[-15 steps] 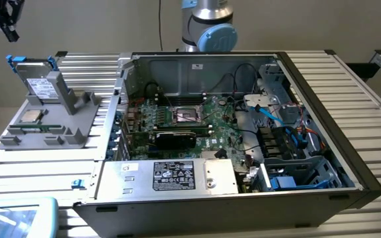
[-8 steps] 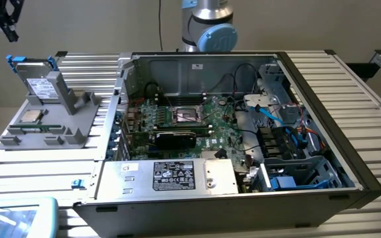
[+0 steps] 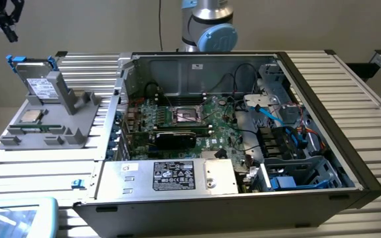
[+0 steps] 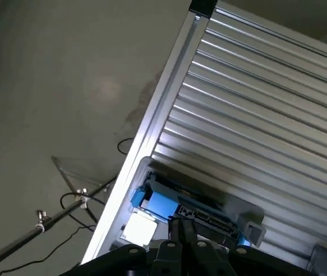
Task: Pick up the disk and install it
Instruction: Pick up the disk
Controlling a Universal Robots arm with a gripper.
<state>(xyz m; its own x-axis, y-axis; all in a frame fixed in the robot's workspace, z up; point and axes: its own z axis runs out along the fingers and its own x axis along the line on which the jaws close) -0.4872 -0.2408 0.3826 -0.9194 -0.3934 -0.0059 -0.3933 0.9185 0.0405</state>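
At the exterior view's left, high over the slatted table (image 3: 38, 168), the black gripper (image 3: 9, 33) hangs with its jaws pressed together and nothing between them; it is well above the disk (image 3: 35, 82) and apart from it. The disk stands on edge in a grey fixture (image 3: 65, 119), its white label facing forward and its blue frame showing at the upper corners; a small silver chip (image 3: 31, 117) lies flat on the same fixture, just in front of the disk. In the wrist view the gripper (image 4: 183, 227) points down toward the disk (image 4: 161, 202).

To the right sits the open computer case (image 3: 170, 74), with the motherboard (image 3: 190, 119) on its floor and a silver box with a black label (image 3: 177, 174) at its near edge; the arm's base (image 3: 207, 25) rises behind the case; blue cables (image 3: 277, 116) run through the case's right part.
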